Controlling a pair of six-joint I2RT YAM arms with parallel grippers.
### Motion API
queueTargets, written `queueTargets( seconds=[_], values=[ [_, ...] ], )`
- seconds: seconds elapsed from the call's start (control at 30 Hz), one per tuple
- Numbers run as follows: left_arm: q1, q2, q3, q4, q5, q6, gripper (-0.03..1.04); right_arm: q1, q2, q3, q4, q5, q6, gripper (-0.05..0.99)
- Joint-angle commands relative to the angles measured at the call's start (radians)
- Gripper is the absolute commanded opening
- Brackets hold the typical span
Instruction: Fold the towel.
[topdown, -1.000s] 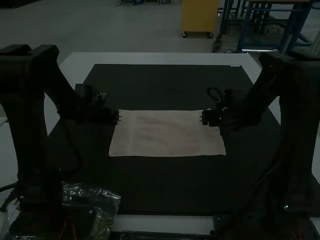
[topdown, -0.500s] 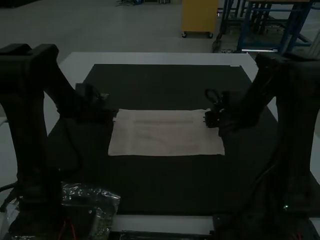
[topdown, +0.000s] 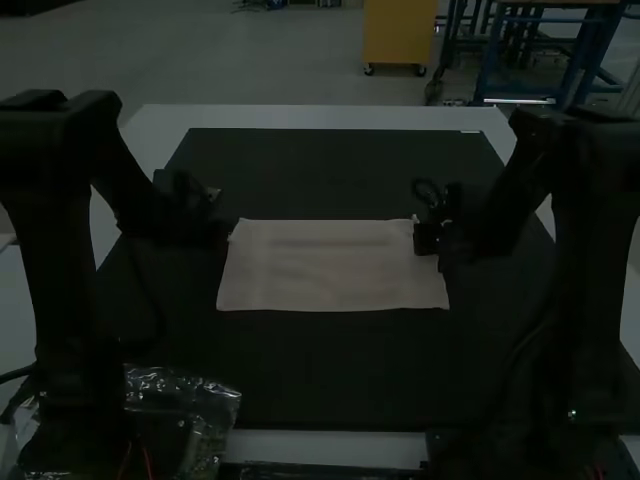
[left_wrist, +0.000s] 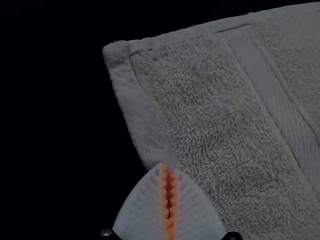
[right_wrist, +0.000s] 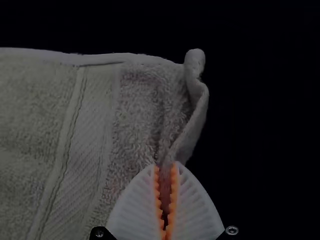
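Note:
My left gripper (topdown: 228, 236) is at the far part of the towel's left side, and my right gripper (topdown: 425, 238) is at the far part of its right side. The pale towel (topdown: 335, 268) lies flat as a wide rectangle on the dark mat; its layers cannot be told. In the left wrist view, the left gripper (left_wrist: 168, 169) is shut on the side edge of the towel (left_wrist: 210, 100), near a corner. In the right wrist view, the right gripper (right_wrist: 166, 167) is shut on a pinched side edge of the towel (right_wrist: 135, 110), whose corner curls up beyond the fingertips.
The dark mat (topdown: 330, 370) extends around the towel on a white table (topdown: 320, 117). A clear plastic bag (topdown: 215, 405) lies at the near left, by the left arm's base.
Both grippers have shut on the towel's side edges. The far right corner has curled up, and the near edge has hardly moved.

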Motion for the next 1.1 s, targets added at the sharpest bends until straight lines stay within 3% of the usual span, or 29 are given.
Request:
queueTargets(
  seconds=[0.0,0.2,0.47,1.07],
  values=[
    [0.010,-0.065,-0.004,0.002,0.006,-0.035,0.01,-0.032,-0.060,0.010,-0.015,0.026,0.013,-0.02],
    [0.007,-0.131,-0.004,-0.011,0.008,-0.067,0.02,-0.032,-0.137,0.028,-0.075,0.010,0.021,-0.02],
    [0.010,-0.192,-0.016,-0.117,0.008,-0.040,0.02,-0.047,-0.221,0.017,-0.150,-0.039,0.029,-0.02],
    [0.003,-0.405,-0.119,-0.242,0.006,-0.037,0.02,-0.098,-0.453,-0.131,-0.333,-0.135,0.019,-0.02]
  ],
)
